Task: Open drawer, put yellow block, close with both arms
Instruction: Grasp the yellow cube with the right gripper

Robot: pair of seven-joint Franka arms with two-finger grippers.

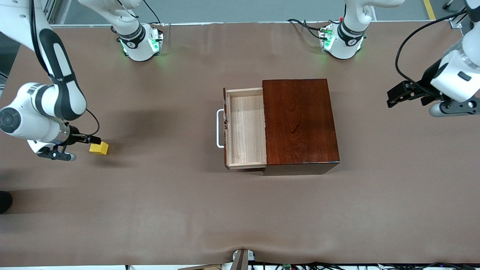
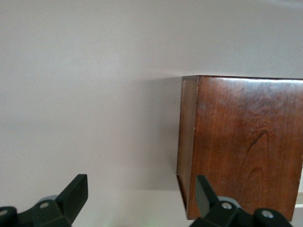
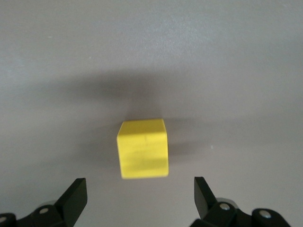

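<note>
While the drawer (image 1: 245,127) stands open and empty | yellow block (image 1: 99,148) on the desk (image 1: 240,210) near the right arm's edge — right claw (image 3: 139,194) wide, close by it | left claw (image 2: 142,196) wide, waiting | about to grasp, right

You had the drawer (image 1: 245,127) pulled out of the glossy dark mahogany box (image 1: 300,122), toward the right arm's end of the table; its pale wood tray lay bare, its white U-shaped handle (image 1: 219,128) facing that end. Your yellow block (image 1: 99,148), a small bright cube, sat flat on the table, well apart from the drawer, at the right arm's end.
</note>
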